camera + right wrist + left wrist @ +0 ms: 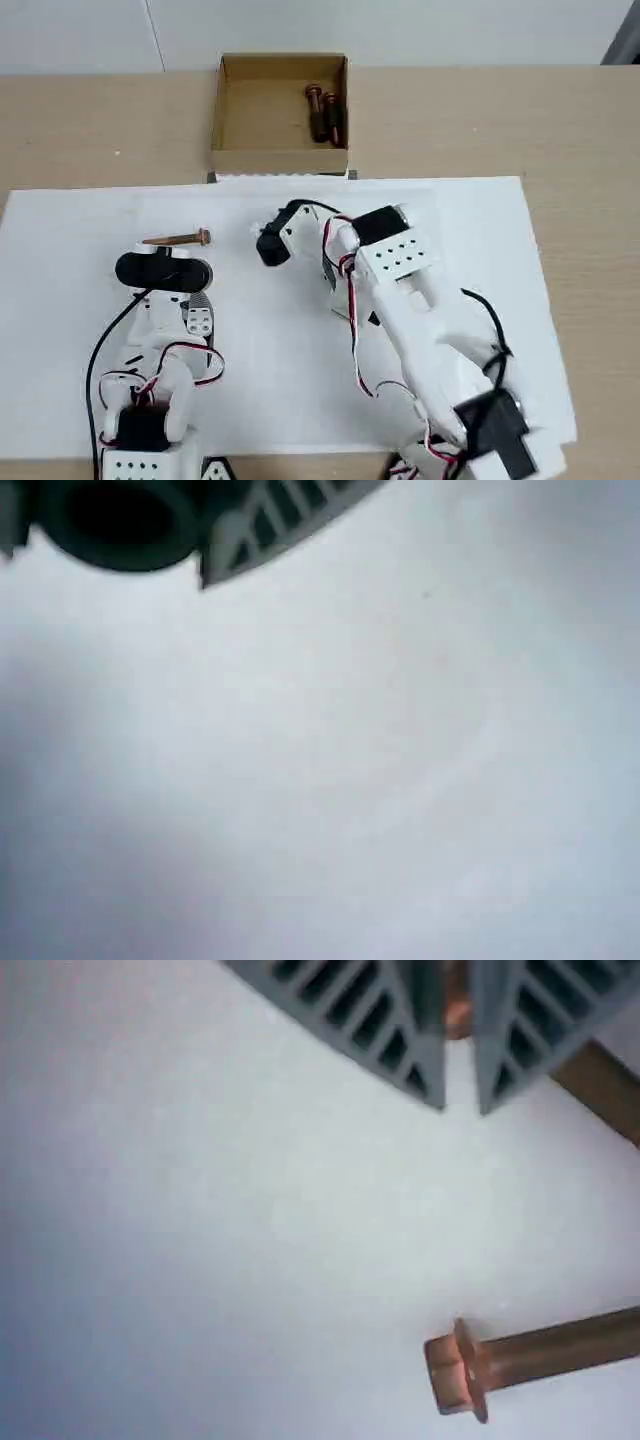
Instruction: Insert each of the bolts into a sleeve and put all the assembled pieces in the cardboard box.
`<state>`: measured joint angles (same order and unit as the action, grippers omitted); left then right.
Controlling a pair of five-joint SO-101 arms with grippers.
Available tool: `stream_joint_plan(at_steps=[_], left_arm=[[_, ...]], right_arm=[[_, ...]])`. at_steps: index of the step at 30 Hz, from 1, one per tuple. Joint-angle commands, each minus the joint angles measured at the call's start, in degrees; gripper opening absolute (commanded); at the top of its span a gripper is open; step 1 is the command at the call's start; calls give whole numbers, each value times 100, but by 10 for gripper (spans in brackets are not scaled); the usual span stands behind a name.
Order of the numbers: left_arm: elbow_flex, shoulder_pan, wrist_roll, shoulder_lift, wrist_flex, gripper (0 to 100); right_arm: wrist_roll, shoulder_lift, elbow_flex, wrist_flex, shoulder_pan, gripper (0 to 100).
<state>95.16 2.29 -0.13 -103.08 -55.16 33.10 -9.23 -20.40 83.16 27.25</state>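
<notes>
Pale wooden table (pixel 80 120) ran under everything in the high view, with a white sheet (pixel 290 400) spread over its near part. Both arms stood on the sheet: the right arm (pixel 420 300) stretched to the middle, and the left arm (pixel 150 400) was shorter in frame.

Beyond the sheet's far edge sat the cardboard box (pixel 258 110), with two assembled pieces (pixel 322 112) against one wall. One bolt (pixel 178 240) lay flat on the sheet just past the left arm's tip, well apart from the box.

The left wrist view gave the bolt's flanged head and smooth shank up close (the high view made it a thin line). There, the left gripper (pixel 460 1095) hung near the bolt without touching it. A copper-coloured bit (pixel 455 1010) showed at the gripper, and whether it was gripped could not be told.

The right gripper (pixel 270 245) sat near the sheet's middle. Its wrist view showed a dark ring (pixel 120 518) over bare sheet, and how far that gripper was open could not be told.
</notes>
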Motion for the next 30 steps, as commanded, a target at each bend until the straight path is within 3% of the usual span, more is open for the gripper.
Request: stream_joint_plan(at_steps=[1,5,9,17,25,30], left_arm=[[-22,-18,-35,-53,9,6],[-22,-18,-35,-53,9,6],[-22,26,0,-53,18,6],[-400,-9,9,-9,-404,6],[-1684,-9,-35,211,-1275,6],[-2862,26,-114,1749,-1284,6]], right_arm=[[-404,-497,422,453,-31,7],[-932,-840,580,980,-40,6],[-2136,-1138,747,1323,-92,6],[-3657,-1323,791,1455,-945,3],[-4026,-1367,782,1481,-1789,3],[-4018,-1367,782,1464,-1868,3]])
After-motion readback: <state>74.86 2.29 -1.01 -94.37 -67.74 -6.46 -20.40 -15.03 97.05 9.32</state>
